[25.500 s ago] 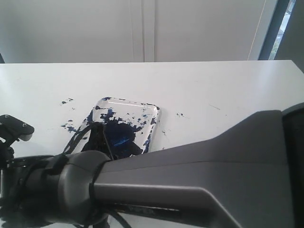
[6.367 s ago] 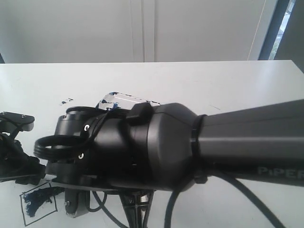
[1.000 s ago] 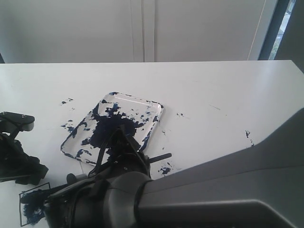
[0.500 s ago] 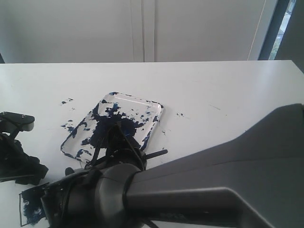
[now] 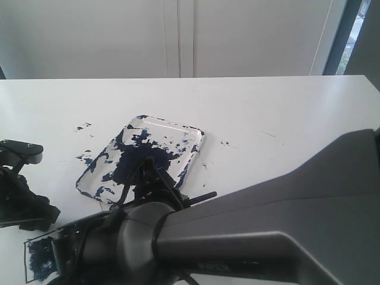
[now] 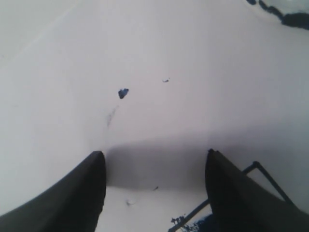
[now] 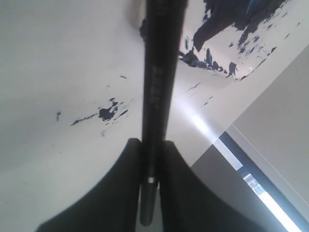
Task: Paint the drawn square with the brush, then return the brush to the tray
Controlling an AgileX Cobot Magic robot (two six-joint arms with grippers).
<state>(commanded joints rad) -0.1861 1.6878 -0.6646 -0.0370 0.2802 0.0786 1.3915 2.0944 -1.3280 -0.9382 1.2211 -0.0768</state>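
At the left edge of the white table (image 5: 285, 113), the left tool (image 6: 154, 193) rests low with its fingers spread wide and nothing between them. Just beside it lies the drawn square (image 5: 38, 259), its inside daubed dark blue. Toward the middle sits the tray (image 5: 172, 123), smeared with a large blue-black blot. At its near edge the right tool (image 7: 151, 145) is clamped on the brush (image 7: 159, 96), gripping the black handle close to one end. The exterior view shows only a short length of the handle jutting past the right arm (image 5: 267, 225), which fills the foreground; the bristle end is out of sight.

With the square only partly coloured, the work looks to be still in its first half, painting the square. The next move would call for bringing the brush back to the square and painting more of it.

The table is flecked with loose paint splatters (image 5: 86, 157) left of the tray and a few to its right. Behind stands a plain white wall (image 5: 89, 35) with a vertical seam, and a dark-framed window (image 5: 350, 29) at far right.
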